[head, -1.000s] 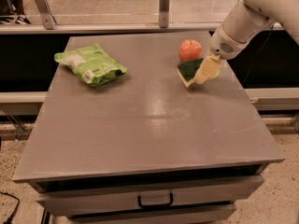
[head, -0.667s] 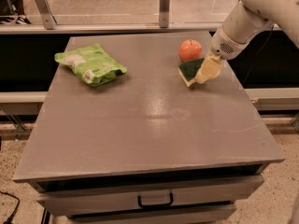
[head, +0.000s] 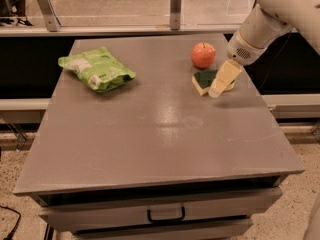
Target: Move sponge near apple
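Observation:
The sponge (head: 203, 79), dark green on top with a pale yellow base, lies on the grey table (head: 150, 134) at the back right. The red-orange apple (head: 203, 55) sits just behind it, a small gap apart. My gripper (head: 219, 86) comes down from the white arm (head: 260, 24) at the upper right and stands over the sponge's right end, hiding that part. The sponge's left part rests on the tabletop.
A light green crinkly snack bag (head: 96, 69) lies at the back left of the table. A drawer with a handle (head: 165, 215) is below the front edge. A railing with metal posts (head: 175, 6) runs behind the table.
The gripper has opened, and the sponge now lies flatter. The apple and the bag have not moved.

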You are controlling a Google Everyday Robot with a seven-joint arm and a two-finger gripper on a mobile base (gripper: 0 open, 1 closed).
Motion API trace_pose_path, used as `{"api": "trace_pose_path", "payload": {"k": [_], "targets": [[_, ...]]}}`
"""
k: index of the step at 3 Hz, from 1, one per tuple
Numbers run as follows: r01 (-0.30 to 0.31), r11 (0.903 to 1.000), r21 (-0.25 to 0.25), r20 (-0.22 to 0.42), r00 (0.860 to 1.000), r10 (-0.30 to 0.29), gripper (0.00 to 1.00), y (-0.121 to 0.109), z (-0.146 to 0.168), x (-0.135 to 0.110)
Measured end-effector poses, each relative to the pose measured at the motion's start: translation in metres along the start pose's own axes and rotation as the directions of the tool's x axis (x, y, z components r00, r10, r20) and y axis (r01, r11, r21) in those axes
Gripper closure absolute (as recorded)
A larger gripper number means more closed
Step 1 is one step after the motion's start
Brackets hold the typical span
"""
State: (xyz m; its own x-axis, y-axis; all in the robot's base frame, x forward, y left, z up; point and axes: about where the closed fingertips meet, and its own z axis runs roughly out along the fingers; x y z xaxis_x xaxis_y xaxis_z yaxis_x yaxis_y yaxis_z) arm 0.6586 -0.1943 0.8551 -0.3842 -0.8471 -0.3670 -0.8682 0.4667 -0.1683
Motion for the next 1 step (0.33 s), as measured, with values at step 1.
{"api": "trace_pose_path", "payload": {"k": [1], "targets": [[0.000, 1.0000, 0.000, 0.000, 1.000, 0.000, 0.00, 0.0000, 0.0000, 0.0000]]}}
